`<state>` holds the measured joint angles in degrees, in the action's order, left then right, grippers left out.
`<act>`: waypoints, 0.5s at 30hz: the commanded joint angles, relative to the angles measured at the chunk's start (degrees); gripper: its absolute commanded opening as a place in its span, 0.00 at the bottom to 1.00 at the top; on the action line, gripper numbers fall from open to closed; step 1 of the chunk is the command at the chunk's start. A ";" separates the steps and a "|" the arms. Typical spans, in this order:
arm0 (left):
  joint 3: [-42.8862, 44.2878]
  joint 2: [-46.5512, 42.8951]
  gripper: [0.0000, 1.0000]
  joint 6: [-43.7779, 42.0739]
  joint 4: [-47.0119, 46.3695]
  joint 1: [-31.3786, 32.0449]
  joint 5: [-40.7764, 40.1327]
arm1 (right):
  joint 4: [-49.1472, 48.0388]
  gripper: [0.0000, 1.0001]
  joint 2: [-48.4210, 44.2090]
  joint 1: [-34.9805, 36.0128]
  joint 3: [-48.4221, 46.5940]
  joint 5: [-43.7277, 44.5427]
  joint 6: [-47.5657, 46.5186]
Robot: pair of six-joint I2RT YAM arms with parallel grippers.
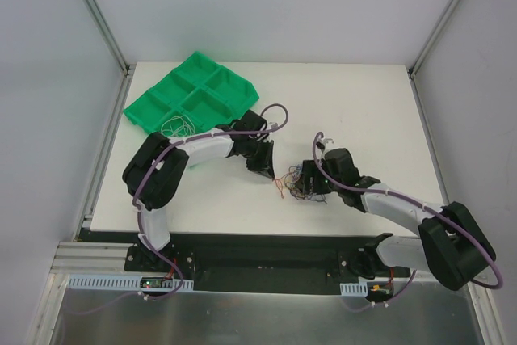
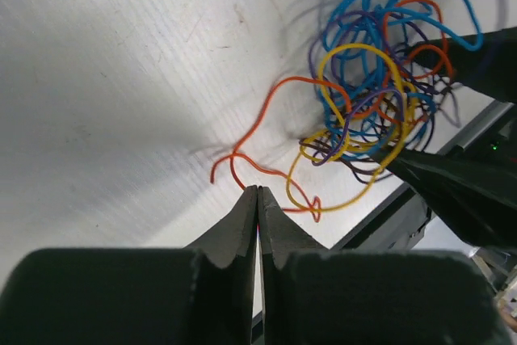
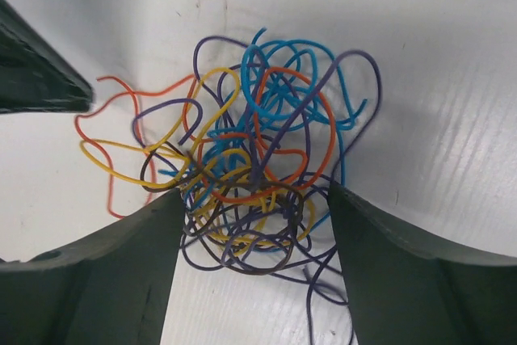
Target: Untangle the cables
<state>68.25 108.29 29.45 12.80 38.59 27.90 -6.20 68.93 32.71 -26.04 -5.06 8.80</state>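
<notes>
A tangle of thin blue, orange, yellow and purple cables [image 1: 305,184] lies on the white table [image 1: 363,111] between my two grippers. My left gripper [image 1: 267,170] is just left of it. In the left wrist view its jaws [image 2: 258,189] are pressed together on a loop of a loose orange cable [image 2: 266,111] that trails out of the tangle [image 2: 376,94]. My right gripper [image 3: 254,208] is open, one finger on each side of the tangle's near part [image 3: 258,143]. The orange cable [image 3: 105,151] loops out at the left there.
A green compartment tray [image 1: 194,90] stands at the back left, with a pale coiled cable [image 1: 174,127] in its near compartment. The right gripper's fingers [image 2: 460,191] show in the left wrist view, and the left gripper's tip [image 3: 40,78] shows in the right wrist view.
</notes>
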 commanded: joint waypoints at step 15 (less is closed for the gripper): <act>3.37 -12.59 0.44 -14.15 2.67 0.52 5.22 | -0.57 0.55 -2.12 1.22 1.43 8.93 1.66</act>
<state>68.90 91.53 18.63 12.84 38.59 25.50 -6.59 69.65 33.95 -25.58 3.55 11.35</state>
